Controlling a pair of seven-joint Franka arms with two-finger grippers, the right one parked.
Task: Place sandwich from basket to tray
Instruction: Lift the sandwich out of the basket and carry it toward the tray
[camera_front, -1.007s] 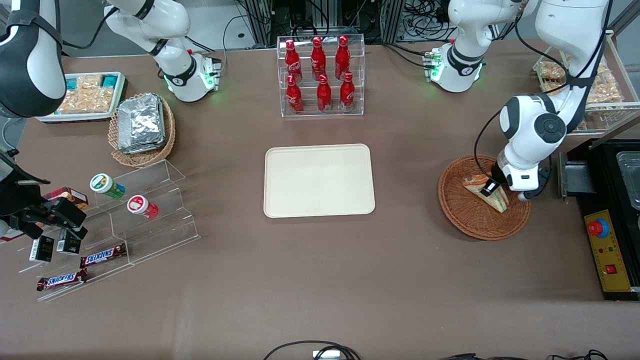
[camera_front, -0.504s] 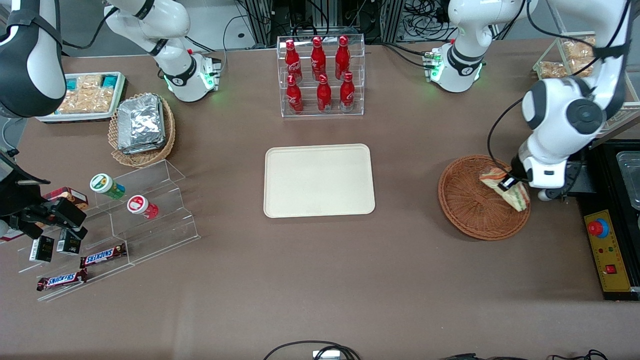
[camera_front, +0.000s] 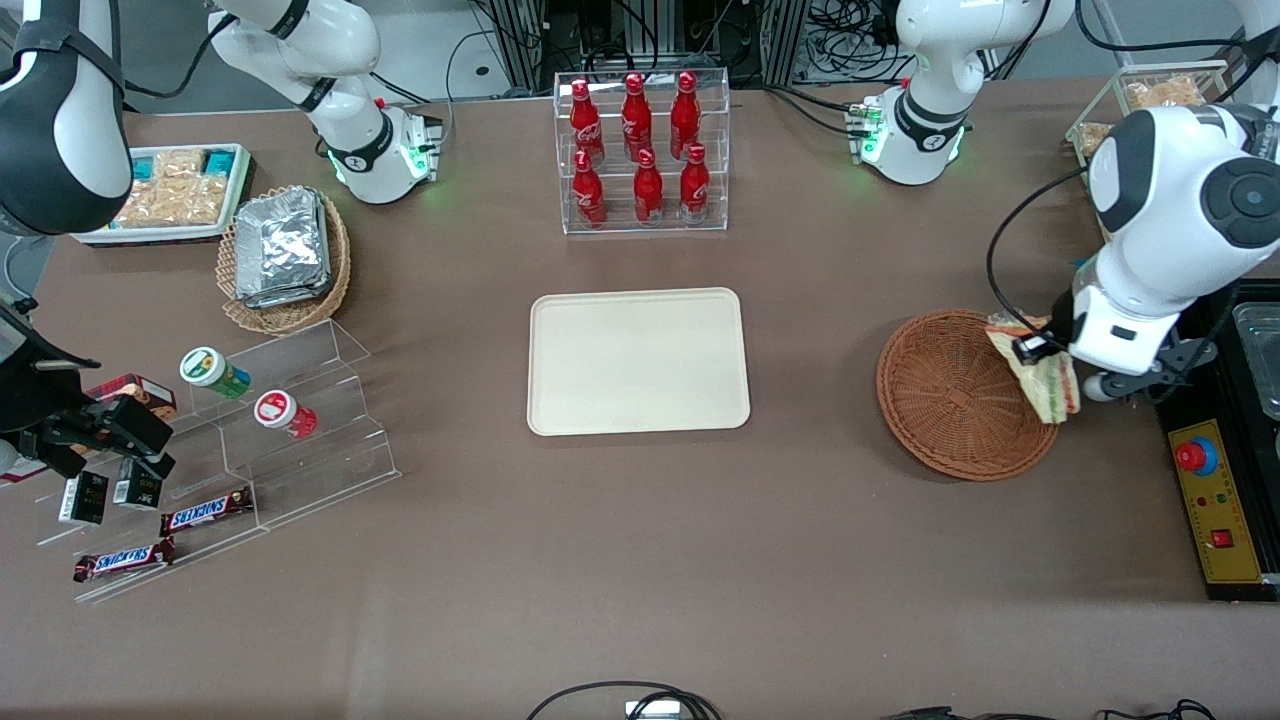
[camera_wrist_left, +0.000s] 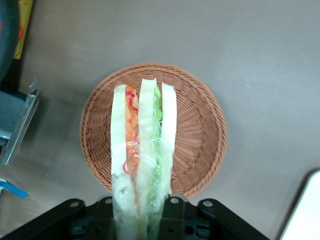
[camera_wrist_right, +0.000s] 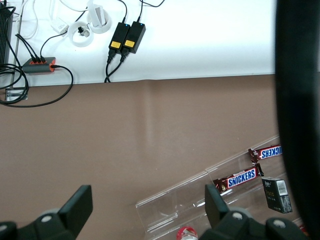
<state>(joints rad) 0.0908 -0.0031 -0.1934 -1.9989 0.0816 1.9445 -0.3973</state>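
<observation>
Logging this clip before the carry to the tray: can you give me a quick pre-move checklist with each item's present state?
1. Hand shut on the sandwich: ok, held by one end.
2. Sandwich lifted out of the basket: ok, wrist view shows it above the weave.
3. Wrap intact: cannot tell.
4. Tray bare for the drop: ok.
5. Table between basket and tray free of objects: ok.
</observation>
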